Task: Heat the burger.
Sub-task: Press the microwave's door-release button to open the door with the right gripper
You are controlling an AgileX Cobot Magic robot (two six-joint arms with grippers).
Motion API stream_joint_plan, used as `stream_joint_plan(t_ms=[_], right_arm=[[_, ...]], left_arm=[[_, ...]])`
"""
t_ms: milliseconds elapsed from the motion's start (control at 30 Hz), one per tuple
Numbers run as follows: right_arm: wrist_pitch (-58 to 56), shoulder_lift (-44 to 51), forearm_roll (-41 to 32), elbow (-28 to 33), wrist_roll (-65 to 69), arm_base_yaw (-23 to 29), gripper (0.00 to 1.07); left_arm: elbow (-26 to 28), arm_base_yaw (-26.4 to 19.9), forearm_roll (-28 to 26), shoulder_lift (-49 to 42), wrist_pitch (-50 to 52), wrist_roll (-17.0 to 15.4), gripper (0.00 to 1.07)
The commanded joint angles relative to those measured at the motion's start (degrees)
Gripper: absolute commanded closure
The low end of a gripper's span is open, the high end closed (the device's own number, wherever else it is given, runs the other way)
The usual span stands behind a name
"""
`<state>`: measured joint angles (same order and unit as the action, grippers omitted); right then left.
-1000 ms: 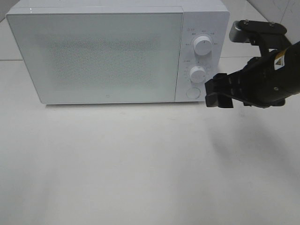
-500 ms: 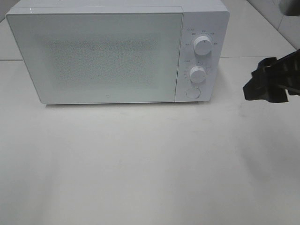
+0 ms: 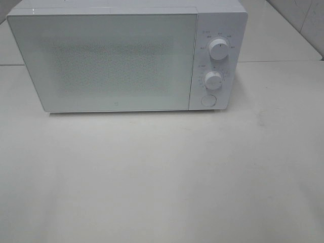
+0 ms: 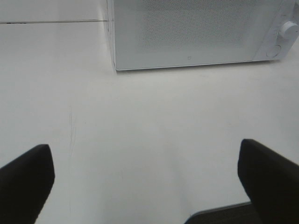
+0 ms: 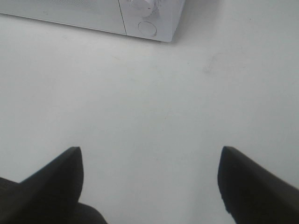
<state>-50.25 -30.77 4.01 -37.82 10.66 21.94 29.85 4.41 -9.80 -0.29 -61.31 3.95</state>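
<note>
The burger is out of view in every frame. A white microwave (image 3: 126,55) stands at the back of the table with its door shut; its frosted door hides the inside. Two knobs, the upper knob (image 3: 218,48) and the lower knob (image 3: 213,80), sit on its right panel above a round button (image 3: 208,100). Neither arm shows in the exterior high view. My left gripper (image 4: 145,186) is open over bare table, facing the microwave (image 4: 196,32). My right gripper (image 5: 150,184) is open too, empty, with the microwave's lower right corner (image 5: 149,23) ahead.
The white tabletop (image 3: 162,172) spreads in front of the microwave. A seam line (image 3: 273,62) runs across the table behind it, and a tiled wall (image 3: 304,20) rises at the back right.
My right arm has drawn back to the right from beside the microwave's button and has left the exterior high view. The microwave has not moved.
</note>
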Motion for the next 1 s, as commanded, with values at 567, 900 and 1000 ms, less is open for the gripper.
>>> stream_joint_plan(t_ms=[567, 900, 1000], right_arm=[[-6.7, 28.53, -3.67, 9.22, -1.38, -15.76, 0.31], [-6.76, 32.54, -4.01, 9.22, -2.52, -16.39, 0.31], [-6.76, 32.54, -4.01, 9.22, -2.64, -16.39, 0.31]], left_arm=[[-0.06, -0.11, -0.46, -0.92, 0.52, -0.23, 0.06], [-0.06, -0.11, -0.46, -0.86, 0.52, -0.23, 0.06], [-0.06, -0.11, -0.46, -0.86, 0.52, -0.23, 0.06]])
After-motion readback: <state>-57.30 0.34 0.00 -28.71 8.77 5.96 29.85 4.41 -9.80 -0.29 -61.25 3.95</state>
